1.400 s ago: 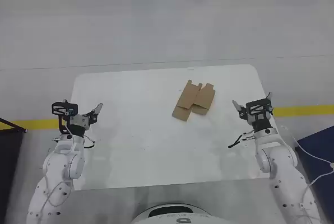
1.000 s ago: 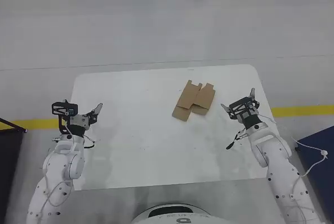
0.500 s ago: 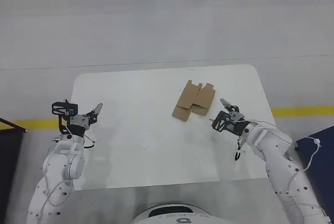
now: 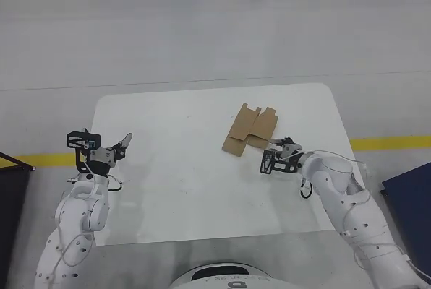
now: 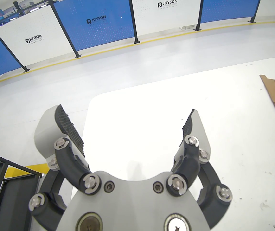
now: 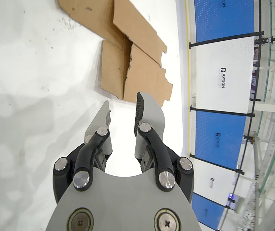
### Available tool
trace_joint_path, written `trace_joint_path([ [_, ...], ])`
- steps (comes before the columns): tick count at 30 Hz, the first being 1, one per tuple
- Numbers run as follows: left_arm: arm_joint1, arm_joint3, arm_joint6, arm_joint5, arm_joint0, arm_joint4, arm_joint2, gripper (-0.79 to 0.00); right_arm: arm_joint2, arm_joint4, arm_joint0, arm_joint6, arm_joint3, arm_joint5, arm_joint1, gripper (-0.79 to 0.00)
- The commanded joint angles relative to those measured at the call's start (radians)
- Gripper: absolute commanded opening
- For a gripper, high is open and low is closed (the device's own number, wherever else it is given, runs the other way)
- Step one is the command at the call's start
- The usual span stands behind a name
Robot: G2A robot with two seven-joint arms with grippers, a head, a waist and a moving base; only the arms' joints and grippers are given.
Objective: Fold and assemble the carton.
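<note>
Hovering at five o'clock of the carton (image 4: 249, 127), your right gripper (image 6: 123, 100) is opening, still narrowly parted, empty; you're probably pinching its near edge next.

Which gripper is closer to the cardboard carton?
Right. The right gripper is just beside the carton; the left gripper hangs far off at the opposite side of the table.

Top cam looks straight down on your table (image 4: 172, 195). Wrist cams sit close behind left gripper (image 5: 125, 108) and right gripper (image 6: 123, 98); all three share the carton (image 4: 249, 128).
</note>
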Motion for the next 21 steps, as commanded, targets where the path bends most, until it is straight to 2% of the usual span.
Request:
trace_joint_path([
  [1,0.0,0.0,0.0,0.0,0.0,0.0,0.0,0.0,-0.015,-0.021,0.017,-0.001,0.018,0.001,-0.001,-0.44],
  [9,0.0,0.0,0.0,0.0,0.0,0.0,0.0,0.0,-0.072,-0.077,0.063,0.012,0.063,0.027,-0.007,-0.394],
  [11,0.0,0.0,0.0,0.0,0.0,0.0,0.0,0.0,-0.095,-0.111,0.071,0.017,0.072,0.038,-0.008,-0.219],
  [12,0.0,0.0,0.0,0.0,0.0,0.0,0.0,0.0,-0.105,-0.129,0.076,0.023,0.078,0.046,-0.009,-0.191],
  [17,0.0,0.0,0.0,0.0,0.0,0.0,0.0,0.0,-0.145,-0.147,0.105,0.038,0.111,0.077,-0.019,-0.142],
  [21,0.0,0.0,0.0,0.0,0.0,0.0,0.0,0.0,-0.163,-0.151,0.122,0.041,0.125,0.087,-0.023,-0.169],
])
